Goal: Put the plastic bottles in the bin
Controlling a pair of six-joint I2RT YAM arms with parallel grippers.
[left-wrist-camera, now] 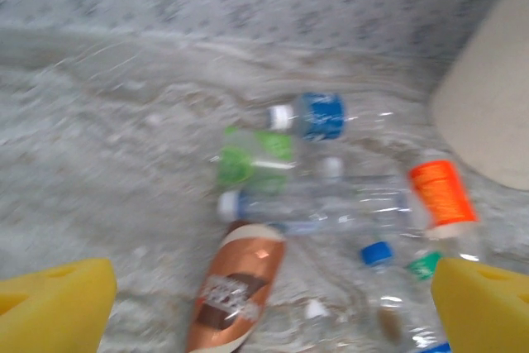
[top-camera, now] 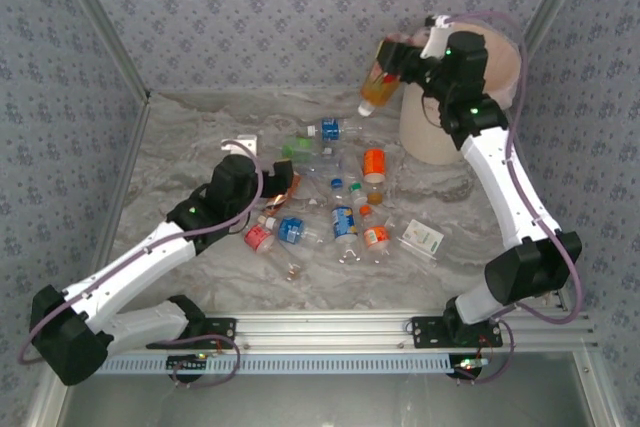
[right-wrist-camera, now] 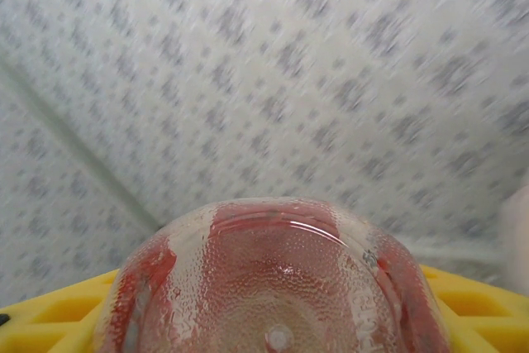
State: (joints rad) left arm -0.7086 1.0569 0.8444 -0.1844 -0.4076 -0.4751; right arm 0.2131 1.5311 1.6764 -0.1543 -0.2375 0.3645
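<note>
the right arm is stretched up and away from its base, elbow bent beside the bin [top-camera: 432,137], with the wrist held high by the bin's rim. the right gripper [top-camera: 393,69] is closed around a held bottle [top-camera: 379,89] of amber liquid, which is tilted with its cap pointing down and away from the bin. this bottle is seen just beside the bin's left side, not over its opening. in the right wrist view the bottle's clear, dimpled, red-tinted base [right-wrist-camera: 277,287] is gripped between the yellow fingers [right-wrist-camera: 475,295].

the left arm is laid low over the table [top-camera: 180,137], reaching towards the bin, and the left gripper [top-camera: 281,190] is placed at the edge of the plastic bottles [top-camera: 345,207] farthest from the bin. in the left wrist view the jaws of the left gripper [left-wrist-camera: 266,320] are spread wide, nothing being held between them; a copper-brown labelled bottle [left-wrist-camera: 240,283] is seen lying between the fingertips [left-wrist-camera: 51,307].

the rest of the bottles are scattered on the table in front of the bin and to its left. a blue label [left-wrist-camera: 321,115], a green label [left-wrist-camera: 252,159] and an orange label [left-wrist-camera: 442,192] can be made out, the orange one nearest the bin. no writing or brand can be read, the labels being blurred.
</note>
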